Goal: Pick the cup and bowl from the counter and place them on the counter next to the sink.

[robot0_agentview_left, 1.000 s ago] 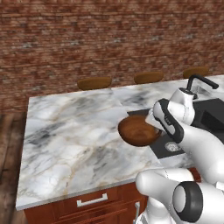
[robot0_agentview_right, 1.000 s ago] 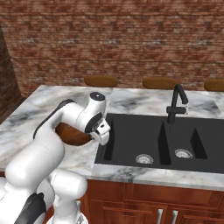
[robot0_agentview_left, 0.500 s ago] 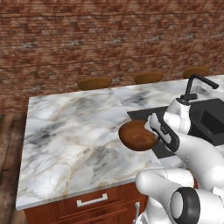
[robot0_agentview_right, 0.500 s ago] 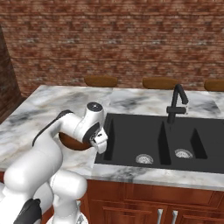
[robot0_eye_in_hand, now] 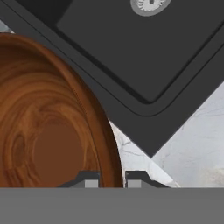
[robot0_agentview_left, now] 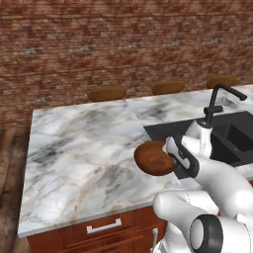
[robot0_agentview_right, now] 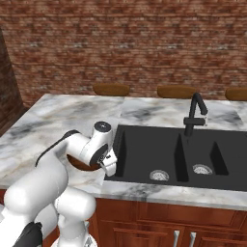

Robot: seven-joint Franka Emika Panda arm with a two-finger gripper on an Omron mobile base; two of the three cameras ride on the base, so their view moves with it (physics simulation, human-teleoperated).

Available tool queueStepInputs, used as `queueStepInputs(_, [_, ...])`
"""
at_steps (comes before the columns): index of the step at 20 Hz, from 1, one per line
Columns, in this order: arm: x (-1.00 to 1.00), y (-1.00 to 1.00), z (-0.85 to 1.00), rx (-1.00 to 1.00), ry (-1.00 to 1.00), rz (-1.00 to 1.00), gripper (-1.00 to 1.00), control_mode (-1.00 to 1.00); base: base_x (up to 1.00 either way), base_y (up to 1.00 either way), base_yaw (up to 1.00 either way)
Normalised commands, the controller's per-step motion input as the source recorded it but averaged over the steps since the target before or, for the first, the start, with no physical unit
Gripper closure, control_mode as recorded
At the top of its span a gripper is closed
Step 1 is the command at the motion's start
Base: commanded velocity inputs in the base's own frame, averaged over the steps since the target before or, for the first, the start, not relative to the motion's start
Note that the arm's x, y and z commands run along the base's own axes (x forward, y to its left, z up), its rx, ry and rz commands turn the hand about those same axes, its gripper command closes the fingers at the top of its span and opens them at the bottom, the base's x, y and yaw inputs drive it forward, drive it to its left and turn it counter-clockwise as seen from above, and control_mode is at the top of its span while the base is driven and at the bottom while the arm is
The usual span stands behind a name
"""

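The bowl (robot0_agentview_left: 154, 158), wide, round and dark brown with glossy wood grain, is well back from the near edge of the counter (robot0_agentview_left: 84, 143), just left of the sink (robot0_agentview_left: 232, 133). In the left base view it sits a little below centre, its open hollow facing up toward the camera, and whether it touches the marble cannot be told from here. At about 3 o'clock from the bowl is the gripper (robot0_agentview_left: 174, 159), at the end of a white arm that rises from the lower right.

In the hand view the bowl's hollow takes up the left side, from 7 to 11 o'clock. The gripper's two dark fingertips (robot0_eye_in_hand: 89, 179) stand at 6 o'clock, one on each side of the bowl's rim, pinching it between narrowly spaced jaws. The black basin with its round metal drain (robot0_eye_in_hand: 150, 5) runs from 12 to 3 o'clock, and veined marble shows at 4 o'clock.

In the right base view the bowl (robot0_agentview_right: 79, 163) is mostly hidden behind the arm (a brown sliver shows), left of the sink with its black faucet (robot0_agentview_right: 194, 113).
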Motion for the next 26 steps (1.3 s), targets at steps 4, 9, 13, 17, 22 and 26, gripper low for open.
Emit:
queueStepInputs(4, [0.0, 0.0, -0.12, -0.01, 0.0, -0.03, 1.0, -1.0, 0.0, 0.0, 0.0])
queueStepInputs(9, [0.0, 0.0, -0.05, -0.02, 0.0, -0.03, 1.0, -1.0, 0.0, 0.0, 0.0])
queueStepInputs(13, [0.0, 0.06, -0.06, -0.04, 0.0, -0.05, 1.0, -1.0, 0.0, 0.0, 0.0])
queueStepInputs(17, [0.0, 0.03, 0.0, -0.02, 0.0, -0.03, 1.0, -1.0, 0.0, 0.0, 0.0])
queueStepInputs(22, [0.0, 0.0, 0.0, 0.0, 0.0, 0.0, 1.0, -1.0, 0.0, 0.0, 0.0])
queueStepInputs(26, [0.0, 0.0, 0.0, 0.0, 0.0, 0.0, -1.0, -1.0, 0.0, 0.0, 0.0])
